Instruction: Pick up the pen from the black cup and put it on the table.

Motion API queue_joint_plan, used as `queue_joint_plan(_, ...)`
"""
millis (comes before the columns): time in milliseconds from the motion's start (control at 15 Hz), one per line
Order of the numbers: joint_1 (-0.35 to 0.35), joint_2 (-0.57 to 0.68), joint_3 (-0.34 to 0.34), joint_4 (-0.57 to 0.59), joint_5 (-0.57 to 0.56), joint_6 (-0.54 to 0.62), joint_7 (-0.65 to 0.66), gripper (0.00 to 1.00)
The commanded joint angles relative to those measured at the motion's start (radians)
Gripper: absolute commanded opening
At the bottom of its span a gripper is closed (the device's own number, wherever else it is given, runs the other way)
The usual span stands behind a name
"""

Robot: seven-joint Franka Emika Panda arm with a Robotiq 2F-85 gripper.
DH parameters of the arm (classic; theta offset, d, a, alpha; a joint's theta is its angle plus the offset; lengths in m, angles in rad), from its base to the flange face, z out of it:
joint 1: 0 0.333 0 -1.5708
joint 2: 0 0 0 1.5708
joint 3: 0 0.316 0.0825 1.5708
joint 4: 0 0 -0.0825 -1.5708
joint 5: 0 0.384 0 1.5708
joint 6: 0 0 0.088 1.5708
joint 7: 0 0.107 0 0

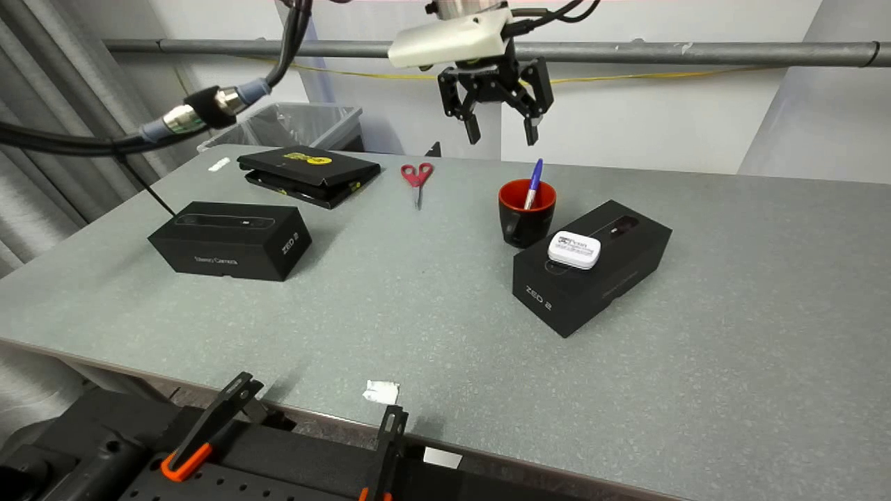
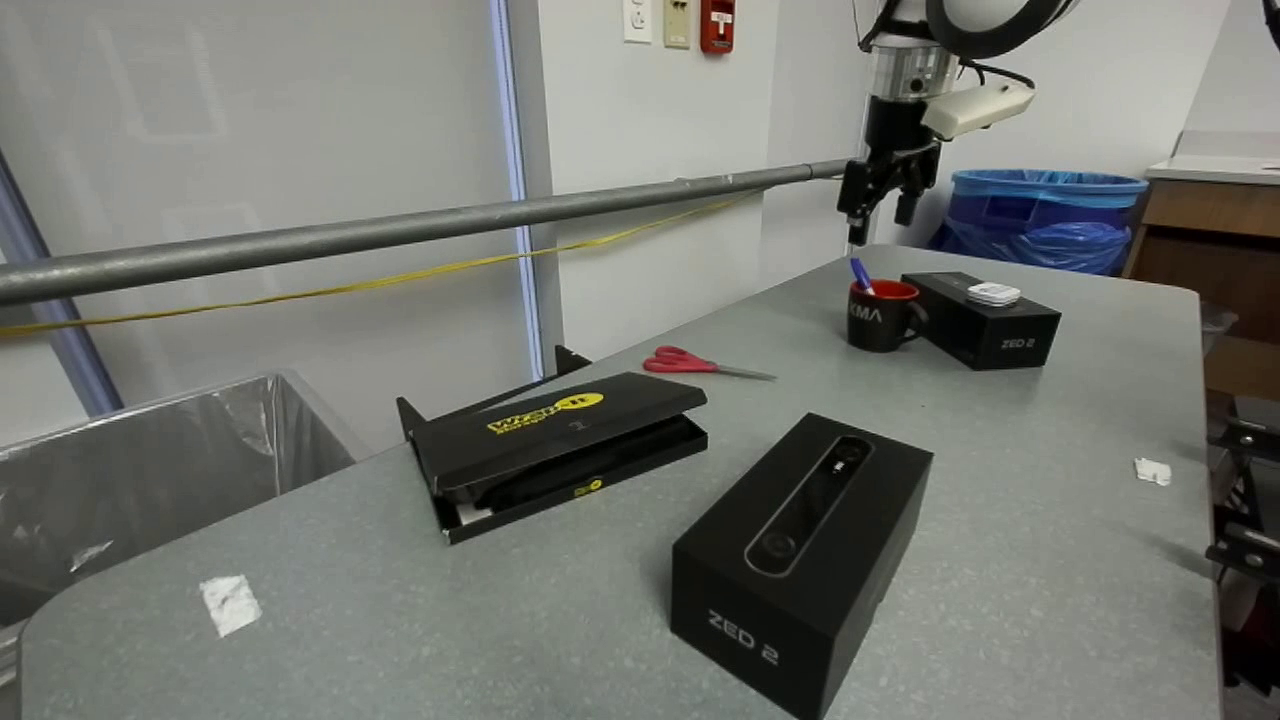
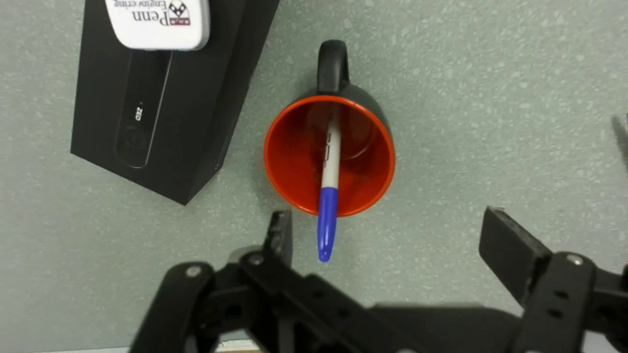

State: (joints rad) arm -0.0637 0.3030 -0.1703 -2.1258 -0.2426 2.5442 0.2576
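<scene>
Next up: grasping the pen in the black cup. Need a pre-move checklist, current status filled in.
1. Gripper open: ok, fingers well apart.
2. Pen exposed for gripping: ok, its blue cap sticks out above the black cup.
3. Cup upright: ok in both exterior views.
4. Gripper at grasp height: not ok, it hangs above the pen.
5. Pen centred between the fingers: not ok, the cap appears nearer one finger in the wrist view.
6. Descent clears the black box: cannot tell; it stands close beside the cup, not touching.
</scene>
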Motion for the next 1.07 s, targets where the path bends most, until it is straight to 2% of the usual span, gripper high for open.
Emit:
queue_joint_plan(0, -0.011, 0.094, -0.023, 0.079, 0.028, 0.049, 0.021, 1.0)
queue_joint_plan(800, 0.001, 0.263, -0.074, 0.212, 0.033, 0.054, 0.06, 1.0)
queue_joint_plan(867, 0.002, 0.271, -0.076, 0.219, 0.033, 0.053, 0.063, 0.98)
queue_joint_plan(933, 0.003, 0.277, -0.077, 0.224, 0.034, 0.052, 0.064, 0.92)
queue_joint_plan(1000, 0.003, 0.281, -0.077, 0.228, 0.036, 0.053, 0.064, 0.73)
